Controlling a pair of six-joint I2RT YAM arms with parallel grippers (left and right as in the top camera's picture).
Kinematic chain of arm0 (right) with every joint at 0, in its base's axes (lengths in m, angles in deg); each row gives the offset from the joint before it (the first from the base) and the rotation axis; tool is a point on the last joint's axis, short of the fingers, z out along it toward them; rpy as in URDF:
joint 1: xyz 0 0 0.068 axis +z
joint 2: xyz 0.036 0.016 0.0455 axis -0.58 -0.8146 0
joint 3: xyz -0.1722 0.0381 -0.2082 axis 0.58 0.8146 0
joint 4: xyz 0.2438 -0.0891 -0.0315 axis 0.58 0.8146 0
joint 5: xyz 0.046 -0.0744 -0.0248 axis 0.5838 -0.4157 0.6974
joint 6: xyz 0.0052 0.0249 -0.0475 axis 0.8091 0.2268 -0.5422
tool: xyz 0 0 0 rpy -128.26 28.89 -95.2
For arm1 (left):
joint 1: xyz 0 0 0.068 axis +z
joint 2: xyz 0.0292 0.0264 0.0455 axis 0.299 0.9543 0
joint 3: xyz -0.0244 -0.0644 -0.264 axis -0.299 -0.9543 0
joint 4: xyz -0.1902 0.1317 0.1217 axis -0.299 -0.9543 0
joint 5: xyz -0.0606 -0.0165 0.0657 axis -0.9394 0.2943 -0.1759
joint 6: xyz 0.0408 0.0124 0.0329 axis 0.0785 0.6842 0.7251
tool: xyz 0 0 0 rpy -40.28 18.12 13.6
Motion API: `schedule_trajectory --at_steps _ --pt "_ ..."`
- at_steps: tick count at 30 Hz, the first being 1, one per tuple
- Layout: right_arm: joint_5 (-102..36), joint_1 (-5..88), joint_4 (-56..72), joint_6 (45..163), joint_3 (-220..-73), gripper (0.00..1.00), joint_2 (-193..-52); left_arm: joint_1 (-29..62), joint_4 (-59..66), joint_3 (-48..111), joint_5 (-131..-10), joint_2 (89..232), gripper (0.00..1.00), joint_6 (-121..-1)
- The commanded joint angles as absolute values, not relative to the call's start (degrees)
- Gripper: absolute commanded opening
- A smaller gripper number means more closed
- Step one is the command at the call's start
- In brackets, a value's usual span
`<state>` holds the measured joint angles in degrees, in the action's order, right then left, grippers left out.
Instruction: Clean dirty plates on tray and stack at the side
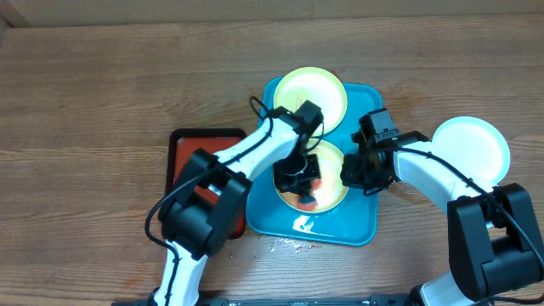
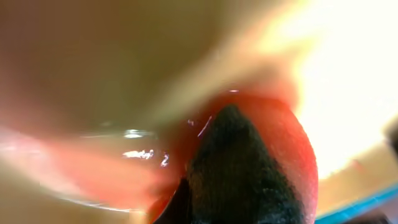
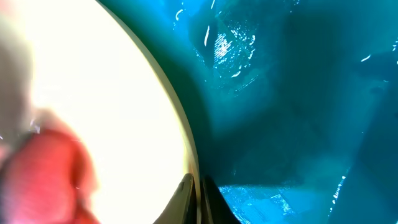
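Right gripper [image 1: 347,177] clenched on the stained plate [image 1: 333,197]'s right rim, pinning it on the tray [image 1: 361,228]. Left gripper [image 1: 297,182] closed, tip pressed into the red smear [image 1: 308,201], apparently scrubbing. Pale plate [image 1: 472,146] sits right, off-tray.

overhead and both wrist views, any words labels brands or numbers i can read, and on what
None: no readable text shows in any view.
The turquoise tray, stained plate, upper yellow-green plate, pale plate off to the side and red tray all look unmarked.
Both wrist views are too close and blurred to show any print.
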<state>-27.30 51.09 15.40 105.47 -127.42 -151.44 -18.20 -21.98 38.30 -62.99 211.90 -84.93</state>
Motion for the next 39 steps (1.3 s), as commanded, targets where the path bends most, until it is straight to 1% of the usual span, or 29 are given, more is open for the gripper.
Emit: schedule_trajectory --at_steps 1,3,7,12,14,16,19,21,25,28,32,33,34,35,39 --pt "-28.7 51.3 15.7 104.9 -127.4 0.04 -152.4 -15.7 -24.4 37.0 -44.1 211.0 0.04 -87.5" --pt "-28.8 51.3 15.9 104.9 -127.4 0.04 -152.4 -15.0 -25.8 37.1 -42.0 209.8 0.04 -86.7" --pt "-28.8 51.3 16.4 104.9 -127.4 0.04 -152.4 -14.4 -27.0 37.1 -42.2 204.6 0.04 -83.9" --pt "-28.8 51.2 16.9 104.9 -127.4 0.04 -152.4 -14.4 -27.9 37.1 -41.7 193.3 0.04 -80.9" --pt "-28.8 51.2 17.0 104.9 -127.4 0.04 -152.4 -14.0 -29.4 37.1 -39.1 190.0 0.04 -80.6" --pt "-28.8 51.2 17.1 104.9 -127.4 0.04 -152.4 -12.8 -32.9 37.1 -32.1 186.8 0.04 -80.6" --pt "-28.8 51.2 17.3 104.9 -127.4 0.04 -152.4 -10.1 -36.2 35.6 -25.8 186.5 0.04 -80.6" --pt "-28.8 51.2 17.5 104.9 -127.4 0.04 -152.4 -8.1 -34.7 32.2 -25.2 186.5 0.04 -80.4" --pt "-28.8 51.2 17.5 104.9 -127.4 0.04 -152.4 -3.8 -24.9 21.2 -26.3 186.5 0.04 -78.7" --pt "-28.8 51.2 17.4 104.9 -127.4 0.04 -152.4 -0.9 -17.3 14.6 -31.2 186.5 0.04 -74.8" --pt "-28.8 51.2 16.3 104.9 -127.4 0.04 -152.4 2.1 -14.7 12.3 -37.5 186.5 0.04 -73.1" --pt "-28.7 51.2 15.7 104.9 -127.4 0.04 -152.4 2.8 -14.3 12.4 -38.4 186.5 0.10 -73.1" --pt "-28.7 51.2 15.7 104.9 -127.4 0.04 -152.4 3.0 -14.3 12.5 -39.1 186.5 0.13 -72.9" --pt "-28.7 51.2 15.7 104.9 -127.4 0.04 -152.4 3.2 -14.4 12.7 -39.8 186.5 0.14 -72.4" --pt "-28.8 51.3 19.1 104.7 -129.5 0.04 -151.2 4.3 -17.4 15.7 -42.3 186.3 0.29 -69.8"
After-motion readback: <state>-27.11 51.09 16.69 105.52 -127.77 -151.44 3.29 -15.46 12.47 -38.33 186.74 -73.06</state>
